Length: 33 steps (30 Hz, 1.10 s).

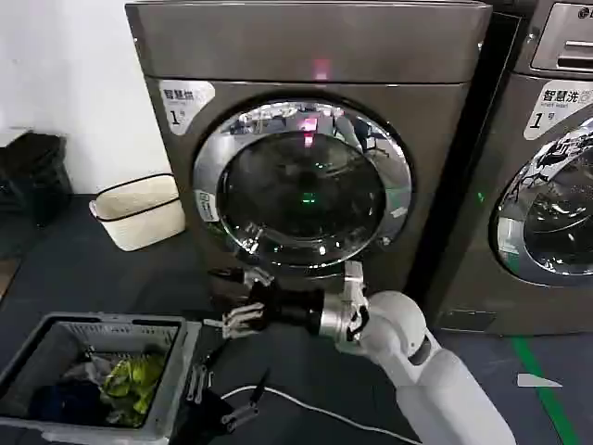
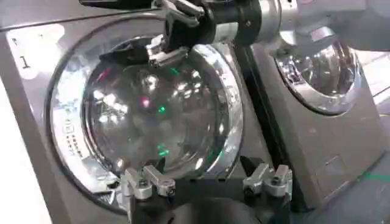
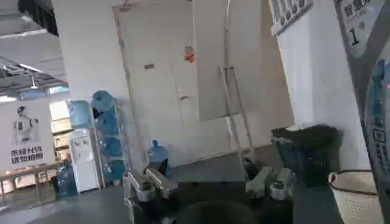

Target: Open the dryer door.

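Observation:
The grey dryer (image 1: 306, 56) stands in front of me with its round chrome-rimmed glass door (image 1: 301, 190) closed. My right gripper (image 1: 216, 298) reaches leftward below the door's lower left rim, open and holding nothing; it also shows across the top of the door (image 2: 158, 115) as the right gripper (image 2: 152, 52). In its own wrist view the right gripper (image 3: 207, 181) faces the room beside the dryer (image 3: 378, 115). My left gripper (image 1: 227, 389) hangs low near the floor, open and empty. In the left wrist view the left gripper (image 2: 207, 178) points at the door's bottom rim.
A grey laundry basket (image 1: 37, 343) with clothes sits at the lower left. A white basket (image 1: 144, 211) and a black bin (image 1: 32, 171) stand left of the dryer. A second machine (image 1: 547, 185) adjoins on the right. A white cable (image 1: 306, 408) lies on the floor.

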Tool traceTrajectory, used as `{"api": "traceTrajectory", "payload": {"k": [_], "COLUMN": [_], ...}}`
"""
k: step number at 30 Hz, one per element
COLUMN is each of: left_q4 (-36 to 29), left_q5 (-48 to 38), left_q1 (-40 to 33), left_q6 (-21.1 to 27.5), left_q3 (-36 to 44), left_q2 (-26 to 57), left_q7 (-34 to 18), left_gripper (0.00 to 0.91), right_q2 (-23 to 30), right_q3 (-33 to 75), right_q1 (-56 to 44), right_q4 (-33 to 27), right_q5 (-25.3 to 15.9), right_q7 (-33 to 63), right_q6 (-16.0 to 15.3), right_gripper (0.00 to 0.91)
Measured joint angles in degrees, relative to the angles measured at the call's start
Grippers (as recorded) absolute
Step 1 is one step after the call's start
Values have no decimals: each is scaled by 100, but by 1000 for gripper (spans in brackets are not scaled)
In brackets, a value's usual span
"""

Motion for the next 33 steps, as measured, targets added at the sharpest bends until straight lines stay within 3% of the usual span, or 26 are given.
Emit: {"api": "traceTrajectory", "payload": {"k": [10,16,19,28,33], "left_q4": [0,-30,-36,-54,-101], "left_q5": [-1,-17,-23,-23,-17], "left_q1": [5,-3,-9,3,26], "left_q6": [-5,-6,-6,-5,0], "left_q3": [-14,-34,-36,-32,-29], "left_q2": [2,19,19,23,16], "left_q7": [0,1,0,2,7], "left_gripper": [907,907,907,907,907], "right_q2": [-121,-413,-560,-626,-558], "right_q3": [428,746,878,829,584], "right_q1": [-175,-243,-320,-260,-42], "right_q4": [39,-223,-424,-882,-1189], "right_q5": [-264,-871,-1205,-1717,-1881], "right_q7": [47,-65,-84,421,495], "right_q6": [194,753,1177,2018,2272], "right_gripper": [907,907,907,907,907]}}
